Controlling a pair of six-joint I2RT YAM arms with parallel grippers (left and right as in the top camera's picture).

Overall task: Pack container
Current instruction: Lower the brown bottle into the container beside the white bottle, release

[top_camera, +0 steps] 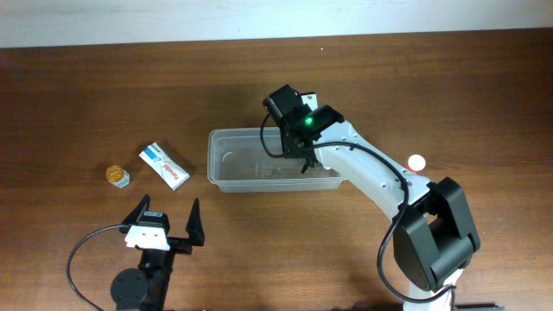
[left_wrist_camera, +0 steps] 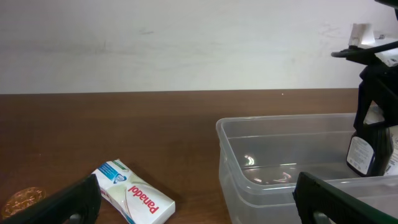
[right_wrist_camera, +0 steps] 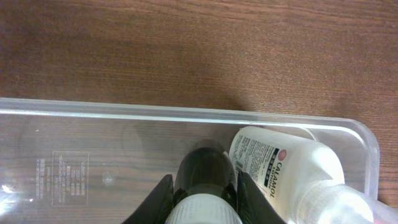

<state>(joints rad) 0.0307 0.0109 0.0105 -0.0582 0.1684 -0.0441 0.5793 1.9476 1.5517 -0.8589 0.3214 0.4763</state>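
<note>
Your container point(top_camera: 238, 161) is a clear, slightly milky plastic tub, long and shallow, with rounded corners and a raised rim; the desk's point(top_camera: 78, 104) wood grain shows through its floor. It lies directly beneath your right end effector point(right_wrist_camera: 205, 188) and ahead and to the right of your left end effector point(top_camera: 167, 212). Inside, just to the right of the right end effector's fingers point(right_wrist_camera: 160, 198), a white bottle point(right_wrist_camera: 280, 165) with a printed label lies on its side against the tub's end wall. The right end effector reaches down into that end and pinches a dark bottle point(right_wrist_camera: 204, 168), which stands upright between its fingers. Your left end effector is spread wide with nothing between its fingers, well above the desk and well apart from the tub. Ahead of it, slightly left, you have a white Panadol box point(top_camera: 164, 166) lying flat, and further left a small gold-topped jar point(top_camera: 118, 176).
</note>
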